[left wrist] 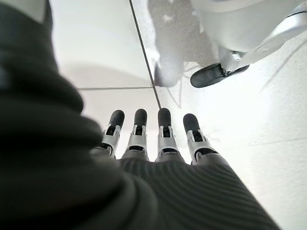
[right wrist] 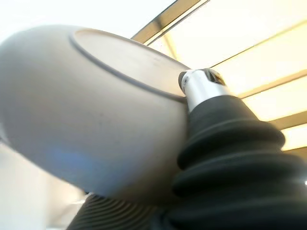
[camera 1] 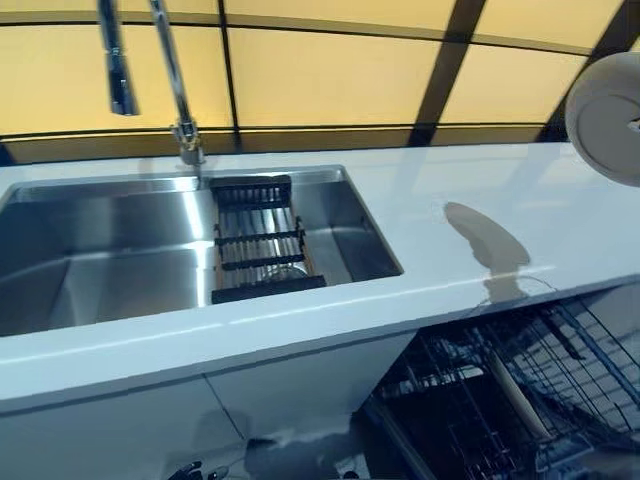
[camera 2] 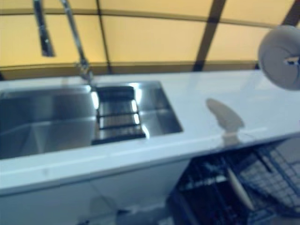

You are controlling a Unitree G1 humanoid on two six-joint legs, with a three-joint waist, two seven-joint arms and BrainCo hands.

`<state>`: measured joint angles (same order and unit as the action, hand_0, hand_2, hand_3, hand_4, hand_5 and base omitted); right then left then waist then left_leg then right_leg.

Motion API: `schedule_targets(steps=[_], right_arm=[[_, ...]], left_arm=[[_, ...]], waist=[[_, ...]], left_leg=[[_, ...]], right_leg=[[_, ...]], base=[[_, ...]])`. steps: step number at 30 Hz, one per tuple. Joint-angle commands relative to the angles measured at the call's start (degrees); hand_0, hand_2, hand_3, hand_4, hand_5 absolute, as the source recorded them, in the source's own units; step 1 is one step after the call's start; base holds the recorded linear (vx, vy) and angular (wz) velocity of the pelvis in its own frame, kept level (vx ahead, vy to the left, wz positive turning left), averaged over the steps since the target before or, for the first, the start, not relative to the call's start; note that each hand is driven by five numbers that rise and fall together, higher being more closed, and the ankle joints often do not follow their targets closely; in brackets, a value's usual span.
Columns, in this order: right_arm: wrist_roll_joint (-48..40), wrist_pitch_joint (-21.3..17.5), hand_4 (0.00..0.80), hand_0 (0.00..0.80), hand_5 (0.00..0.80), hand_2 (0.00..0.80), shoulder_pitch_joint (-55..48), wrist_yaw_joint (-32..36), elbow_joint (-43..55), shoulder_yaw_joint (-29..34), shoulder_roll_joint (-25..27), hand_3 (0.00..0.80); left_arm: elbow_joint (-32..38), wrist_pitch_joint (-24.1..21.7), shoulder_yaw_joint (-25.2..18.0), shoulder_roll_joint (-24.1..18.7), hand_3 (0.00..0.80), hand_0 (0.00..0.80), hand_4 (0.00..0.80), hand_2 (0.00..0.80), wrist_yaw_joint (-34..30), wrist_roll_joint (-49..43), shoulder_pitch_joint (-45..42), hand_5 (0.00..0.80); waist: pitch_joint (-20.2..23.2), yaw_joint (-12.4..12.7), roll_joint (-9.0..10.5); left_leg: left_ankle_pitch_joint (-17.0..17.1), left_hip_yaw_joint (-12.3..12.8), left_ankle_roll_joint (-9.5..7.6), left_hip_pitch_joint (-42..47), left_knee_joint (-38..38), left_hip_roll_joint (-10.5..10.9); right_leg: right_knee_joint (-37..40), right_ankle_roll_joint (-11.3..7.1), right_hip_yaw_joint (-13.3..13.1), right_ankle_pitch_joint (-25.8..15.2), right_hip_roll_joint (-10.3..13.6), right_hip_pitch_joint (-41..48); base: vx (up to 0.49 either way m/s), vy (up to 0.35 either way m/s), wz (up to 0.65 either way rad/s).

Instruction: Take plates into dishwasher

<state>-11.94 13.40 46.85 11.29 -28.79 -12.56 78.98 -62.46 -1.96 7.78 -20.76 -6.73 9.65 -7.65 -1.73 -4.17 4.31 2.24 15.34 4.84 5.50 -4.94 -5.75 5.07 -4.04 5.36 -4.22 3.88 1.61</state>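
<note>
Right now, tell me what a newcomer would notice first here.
First, the pale plate held up at the far right above the white counter, gripped by the right hand, whose thumb presses its underside. Next, the steel sink on the left with a dark rack across it, under the tall faucet. Below the counter on the right, the dishwasher's wire basket stands pulled out.

The plate (right wrist: 91,120) my right hand (right wrist: 204,88) grips looks like matt, smooth pale grey ceramic. The sink (camera 1: 110,250) at middle left is brushed steel, and the tap (camera 1: 170,70) at upper left is polished metal. The counter (camera 1: 480,200) shines glossy white. At lower right, the dishwasher rack (camera 1: 560,370) is dark coated wire.
</note>
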Motion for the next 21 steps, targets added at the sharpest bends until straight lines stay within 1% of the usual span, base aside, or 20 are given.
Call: schedule_targets(steps=[1,6,10,12,17,19,20,21], right_arm=[[-2.78,0.78,0.8,0.8,0.8,0.8,1.4,0.76,-3.17,4.22,4.16,0.8],[-1.84,1.0,0.8,0.8,0.8,0.8,-3.98,2.03,-4.96,8.01,4.47,0.8],[-1.72,0.65,0.8,0.8,0.8,0.8,-11.49,4.28,-3.86,13.57,4.12,0.8],[-1.35,1.3,0.8,0.8,0.8,0.8,-14.87,5.32,-2.8,16.4,3.62,0.8],[-1.5,1.53,0.8,0.8,0.8,0.8,-22.84,7.39,-0.15,21.65,1.35,0.8],[0.43,1.95,0.8,0.8,0.8,0.8,-26.47,9.01,1.38,23.3,-0.64,0.8],[0.88,1.9,0.8,0.8,0.8,0.8,-27.02,9.1,1.69,23.52,-0.91,0.8],[2.01,2.8,0.8,0.8,0.8,0.8,-28.34,10.58,2.27,24.0,-1.62,0.8]], left_arm=[[-2.27,-0.51,0.51,-2.21,0.0,0.0,0.0,0.0,-0.59,-2.04,2.77,0.0],[-1.81,0.41,0.71,-2.37,0.0,0.0,0.0,0.0,-0.95,-2.56,3.19,0.0],[-1.89,1.32,0.63,-2.51,0.0,0.0,0.0,0.0,-1.66,-3.42,3.59,0.0],[-1.72,1.77,0.68,-2.56,0.0,0.0,0.0,0.0,-1.9,-3.89,3.99,0.0],[-2.07,2.08,0.68,-2.9,0.0,0.0,0.0,0.0,-2.07,-4.07,5.3,0.0],[-2.06,2.52,1.03,-3.01,0.0,0.0,0.0,0.0,-1.66,-4.02,6.25,0.0],[-2.06,2.6,1.03,-3.04,0.0,0.0,0.0,0.0,-1.59,-4.01,6.38,0.0],[-1.83,2.84,1.1,-3.12,0.0,0.0,0.0,0.0,-1.31,-3.84,6.78,0.0]], waist=[[0.94,0.06,2.78],[1.04,-1.39,2.52],[1.11,-3.16,2.16],[1.11,-3.95,1.96],[0.67,-5.69,1.69],[0.13,-6.75,1.41],[0.1,-6.89,1.38],[-0.06,-7.3,1.27]], left_leg=[[-5.52,-0.63,-2.3,3.01,-0.06,1.0],[-5.74,0.76,-2.3,3.56,-0.06,0.58],[-5.8,2.34,-2.31,4.12,-0.06,0.46],[-6.02,2.85,-2.46,4.27,-0.06,0.54],[-6.44,4.31,-2.89,4.72,0.09,0.74],[-7.04,5.02,-3.18,5.22,0.41,0.79],[-7.08,5.15,-3.22,5.27,0.44,0.8],[-7.15,5.57,-3.32,5.31,0.55,0.74]], right_leg=[[-0.07,-4.74,0.25,0.54,-0.27,0.97],[-0.07,-4.69,-0.97,0.49,-0.63,0.56],[-0.07,-4.8,-1.84,0.06,-0.62,-0.09],[-0.07,-4.87,-2.19,-0.18,-0.58,-0.61],[-0.07,-5.06,-3.26,-0.67,-0.6,-1.32],[-0.08,-5.28,-3.81,-0.83,-0.66,-1.46],[-0.1,-5.29,-3.92,-0.87,-0.68,-1.55],[-0.18,-5.36,-4.13,-0.97,-0.67,-1.8]], base=[[-0.015,-0.032,-0.14],[-0.018,-0.035,-0.11],[-0.016,-0.035,-0.16],[-0.034,-0.024,-0.15],[-0.024,-0.014,-0.13],[-0.02,-0.008,-0.19],[-0.037,-0.013,-0.09],[-0.044,-0.007,-0.12]])
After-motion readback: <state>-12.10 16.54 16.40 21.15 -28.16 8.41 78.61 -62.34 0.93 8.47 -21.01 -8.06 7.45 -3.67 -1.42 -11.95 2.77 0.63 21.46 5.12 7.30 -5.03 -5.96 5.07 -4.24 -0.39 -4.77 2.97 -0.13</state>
